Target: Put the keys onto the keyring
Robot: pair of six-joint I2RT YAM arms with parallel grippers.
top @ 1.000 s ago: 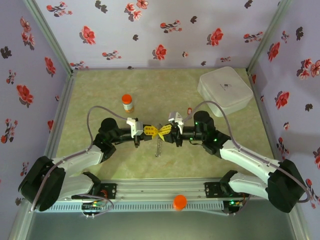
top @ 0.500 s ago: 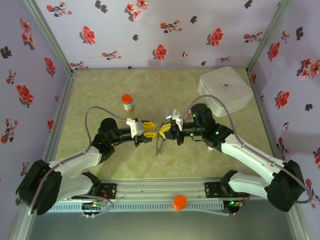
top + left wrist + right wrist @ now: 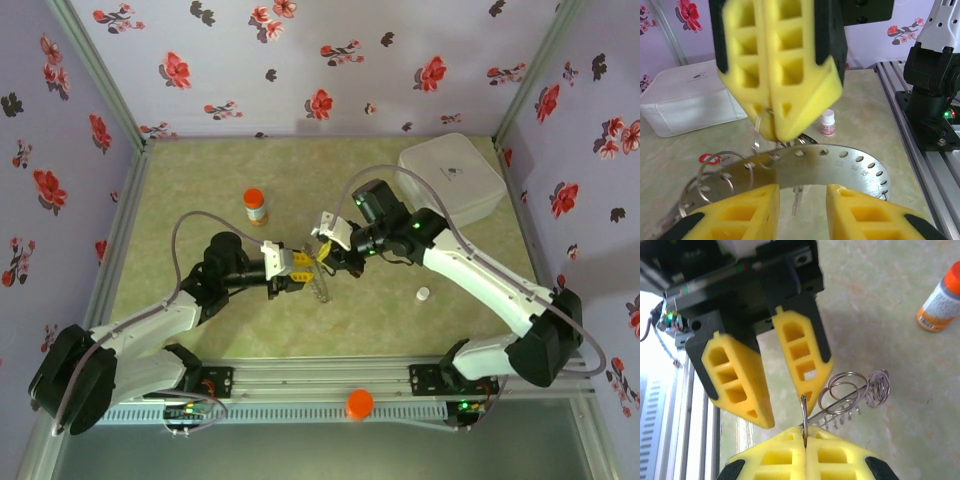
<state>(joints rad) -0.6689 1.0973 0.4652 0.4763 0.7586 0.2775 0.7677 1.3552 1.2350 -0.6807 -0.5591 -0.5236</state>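
Both wrist views show the keyring (image 3: 840, 167); left adds white cap (image 3: 828, 122), right bottle (image 3: 942, 300).

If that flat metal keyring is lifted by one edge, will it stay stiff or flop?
The keyring looks like rigid perforated sheet metal, so probably stiff. Its small wire loops hang loose, so they would likely swing.

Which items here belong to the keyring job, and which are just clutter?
Job:
- keyring
- split ring, pinched by right gripper
- red key tag
- left gripper, open

Lying about:
- orange-capped bottle
- white box
- small white bottle
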